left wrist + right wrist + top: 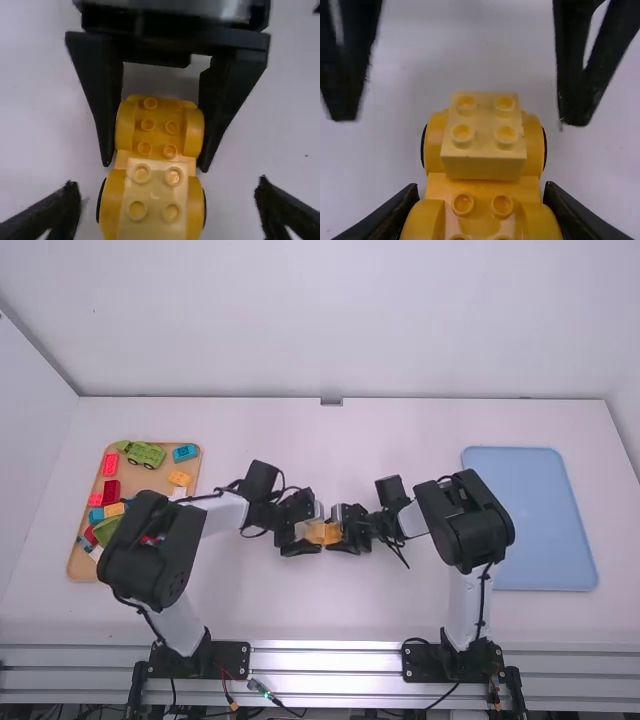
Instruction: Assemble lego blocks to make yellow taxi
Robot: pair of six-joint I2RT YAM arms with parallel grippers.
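Note:
Between my grippers, just left of mid-table, is the yellow taxi assembly point(324, 533). My left gripper point(304, 532) is at its left end, my right gripper point(347, 531) at its right end. In the left wrist view my left gripper point(168, 192) stands open around the nearer end, touching nothing. There a paler yellow studded block point(155, 200) sits between the wheel covers of the assembly point(159, 122). The right wrist view shows my right gripper point(482, 192) shut on the darker yellow end point(482, 187), with the paler block point(484, 135) seated at the far end.
A wooden tray point(82, 562) at the left holds a green toy car point(142, 454) and red, blue and orange blocks, partly behind the left arm. A blue tray point(540, 530) lies at the right, beside the right arm.

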